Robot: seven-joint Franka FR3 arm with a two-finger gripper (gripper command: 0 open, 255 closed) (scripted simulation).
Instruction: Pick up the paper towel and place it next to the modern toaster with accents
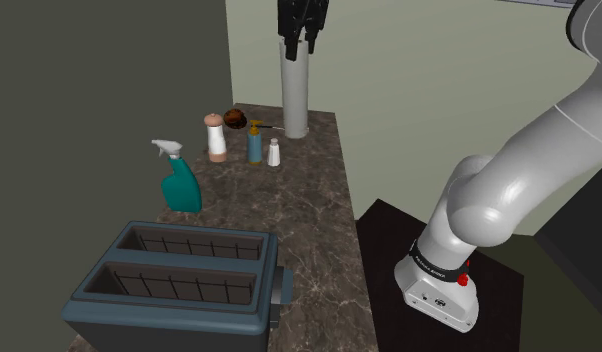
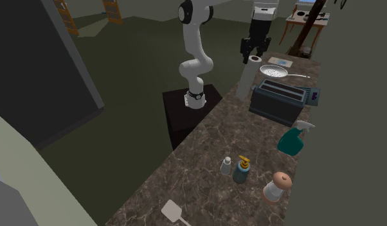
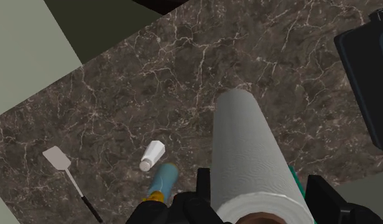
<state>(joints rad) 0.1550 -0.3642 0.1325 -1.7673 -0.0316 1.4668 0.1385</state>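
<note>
The end effector is clenched on the top of the paper towel, a tall pale grey roll with a faint embossed weave and a brown core showing at its upper end. The roll hangs upright. In the shoulder view it rises beyond the row of bottles, and in the second exterior view it shows by the left end of the toaster. I cannot tell whether its lower end touches the worktop, a dark brown marble slab with thin white veins.

The toaster is a boxy, slate-blue body with rounded corners. Its two long slots hold wire cages, and a black knob sits on one end. Just beyond it stands a teal spray bottle with a white trigger head. Farther along are a mill with a white body and a brown cap, a blue pump bottle with a yellow pump, and a small white shaker. A pale spatula with a dark handle lies flat at the second exterior view's near end. A long-handled pan, speckled inside, sits beyond the toaster.
</note>
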